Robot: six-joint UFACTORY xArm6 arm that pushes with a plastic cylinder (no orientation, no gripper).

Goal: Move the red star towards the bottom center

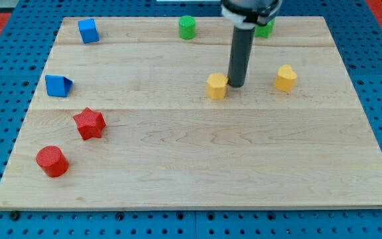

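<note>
The red star lies on the wooden board at the view's left, a little below mid-height. My tip is far to the right of it, above the board's middle, touching or nearly touching the right side of a yellow block. The rod rises straight up from the tip to the view's top edge.
A red cylinder lies below-left of the star. A blue block lies above-left of it and a blue cube at the top left. A green cylinder and a partly hidden green block sit at the top. A yellow heart-like block lies right of my tip.
</note>
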